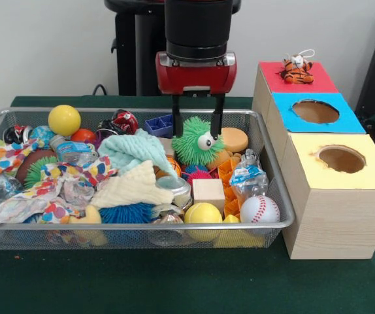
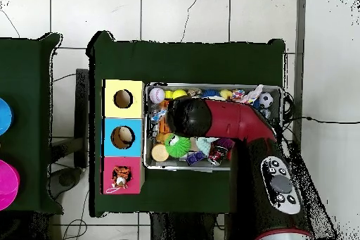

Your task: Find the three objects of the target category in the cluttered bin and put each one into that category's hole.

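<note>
1. Green spiky puffball [image 1: 196,140] is seen in the front view between the two dark fingers of the gripper [image 1: 197,121], at the far middle of the wire-mesh bin [image 1: 274,171]; the jaws appear wide open.
2. A slip is judged the main risk: only soft rubber spikes would be pinched, so the ball could squirm out on the lift.
3. The light-blue cloth [image 1: 134,151] lies close to its left side and could be dragged along.
4. The tiger plush [image 1: 297,70] sits on the red-topped box [image 1: 296,78] and hides its hole; a dropped ball could be blocked there.
5. No long axis is shown, as the ball is round; its googly eye [image 1: 206,140] faces the camera.
6. The blue spiky puffball [image 1: 126,213] lies near the front rim.
</note>
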`<state>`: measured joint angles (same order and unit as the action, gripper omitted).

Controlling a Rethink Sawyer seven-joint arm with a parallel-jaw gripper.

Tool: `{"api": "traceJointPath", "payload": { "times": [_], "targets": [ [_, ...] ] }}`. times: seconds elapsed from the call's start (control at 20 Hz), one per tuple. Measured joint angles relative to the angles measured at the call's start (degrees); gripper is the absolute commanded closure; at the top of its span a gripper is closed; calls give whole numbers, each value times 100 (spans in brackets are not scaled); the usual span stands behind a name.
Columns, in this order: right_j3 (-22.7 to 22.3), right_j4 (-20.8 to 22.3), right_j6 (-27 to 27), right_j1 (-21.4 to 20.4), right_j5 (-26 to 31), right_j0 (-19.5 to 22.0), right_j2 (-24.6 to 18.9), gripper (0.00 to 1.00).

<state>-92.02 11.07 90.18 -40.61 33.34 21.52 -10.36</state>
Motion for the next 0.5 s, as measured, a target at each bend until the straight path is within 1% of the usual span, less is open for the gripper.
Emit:
{"api": "traceJointPath", "payload": {
  "times": [0.15, 0.2, 0.5],
  "targets": [
    [230, 68, 0, 1, 128, 1, 0, 0],
    [371, 92, 0, 2, 202, 1, -1, 0],
    [752, 225, 0, 4, 325, 1, -9, 0]
  ]
}}
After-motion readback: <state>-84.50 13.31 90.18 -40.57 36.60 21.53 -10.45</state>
